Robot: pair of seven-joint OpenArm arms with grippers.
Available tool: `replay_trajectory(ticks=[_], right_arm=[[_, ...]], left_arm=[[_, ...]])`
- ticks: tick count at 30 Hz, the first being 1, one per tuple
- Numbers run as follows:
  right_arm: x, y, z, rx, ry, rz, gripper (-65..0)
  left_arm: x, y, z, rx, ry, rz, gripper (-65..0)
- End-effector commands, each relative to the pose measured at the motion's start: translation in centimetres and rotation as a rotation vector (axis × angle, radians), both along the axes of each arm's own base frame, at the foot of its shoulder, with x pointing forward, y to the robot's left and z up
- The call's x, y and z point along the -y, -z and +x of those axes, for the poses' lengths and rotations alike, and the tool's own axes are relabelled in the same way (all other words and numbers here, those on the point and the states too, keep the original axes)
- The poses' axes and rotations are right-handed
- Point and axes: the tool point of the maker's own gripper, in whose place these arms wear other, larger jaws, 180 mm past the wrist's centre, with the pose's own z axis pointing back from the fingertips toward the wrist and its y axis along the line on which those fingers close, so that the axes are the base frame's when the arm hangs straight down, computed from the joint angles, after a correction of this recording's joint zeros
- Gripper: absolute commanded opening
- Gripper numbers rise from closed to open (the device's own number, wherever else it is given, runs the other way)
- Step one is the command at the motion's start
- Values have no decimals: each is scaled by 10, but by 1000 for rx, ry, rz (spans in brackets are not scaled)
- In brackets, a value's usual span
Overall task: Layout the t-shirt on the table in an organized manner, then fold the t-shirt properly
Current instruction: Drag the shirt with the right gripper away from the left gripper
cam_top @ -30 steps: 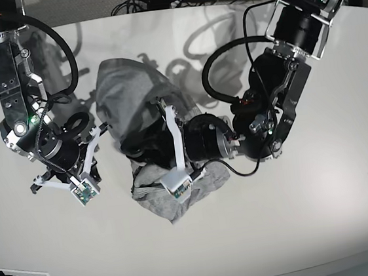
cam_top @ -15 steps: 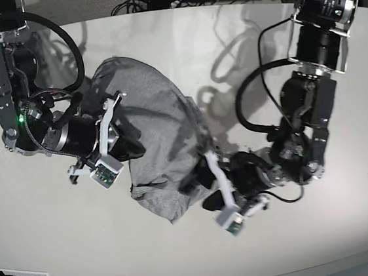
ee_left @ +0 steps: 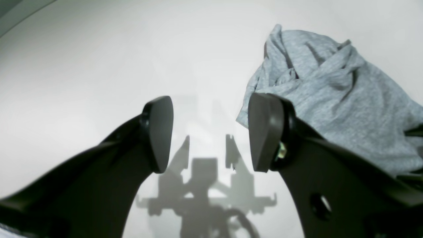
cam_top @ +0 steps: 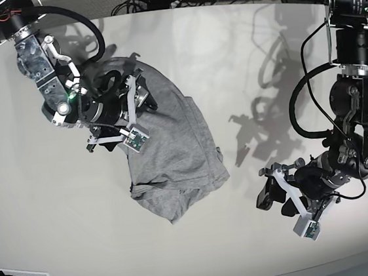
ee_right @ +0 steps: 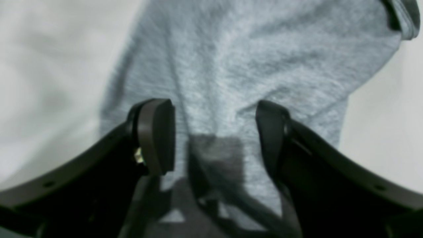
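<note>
Progress looks slim to me: the t-shirt (cam_top: 168, 143) lies in a rumpled heap on the table (cam_top: 243, 72), left of centre in the base view, with folds bunched at its near edge and no sleeve or hem laid out flat, so I judge the spreading barely started and the folding not begun. My right gripper (ee_right: 214, 135) hangs over the upper part of the cloth with its jaws spread wide, grey fabric showing between them but nothing pinched; that wrist picture is blurred, so I can't be sure whether the pads touch the cloth or hover just above it. My left gripper (ee_left: 211, 132) is well apart from the shirt, over bare tabletop, jaws likewise spread and empty, with the crumpled edge of the shirt off to one side in its view. What remains, as I read it, is finding corners or shoulders, pulling the garment flat, then making the folds. No containers of any kind show in these views.
</note>
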Motion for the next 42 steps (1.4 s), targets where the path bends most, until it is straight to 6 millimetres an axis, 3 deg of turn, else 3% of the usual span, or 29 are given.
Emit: replay_trajectory(ticks=[1,3,4,6,7,10,14,18,21,24,31,36,42], right_arm=[[-2,-12,15,68,22,1,-248],[-3,-10,18,96,48,-42,-294],[-5,-9,18,106,47,-58,-363],[-11,-11,19,120,31,-67,-583],[-13,-14,24,131,31,-63,-650],[-17,-38,44,198,41,-48,-650],[-13,-107,71,368,113,5,-650],[16,-185,83,525,213,114,-650],[35,-224,84,575,239,236,-650],[63,-237,86,570,311,323,-650],[111,-247,77,554,428,446,-650],[77,-275,46,589,126,621,-650],[71,-289,39,590,100,734,-650]], left_arm=[[1,-18,8,54,7,-18,-279],[1,-12,3,40,7,-21,-279],[2,-8,0,30,7,-21,-279],[2,0,-5,11,7,-20,-279],[1,3,-8,3,7,-19,-279],[0,12,-14,-17,5,-16,-279],[-21,32,-31,-64,-5,52,-279],[-50,48,-46,-108,-21,130,-279],[-68,51,-52,-123,-32,171,-279],[-84,54,-59,-141,-39,208,-279],[-83,51,-57,-130,-39,197,-279],[-82,52,-58,-131,-37,193,-279],[-82,52,-58,-127,-37,191,-279]])
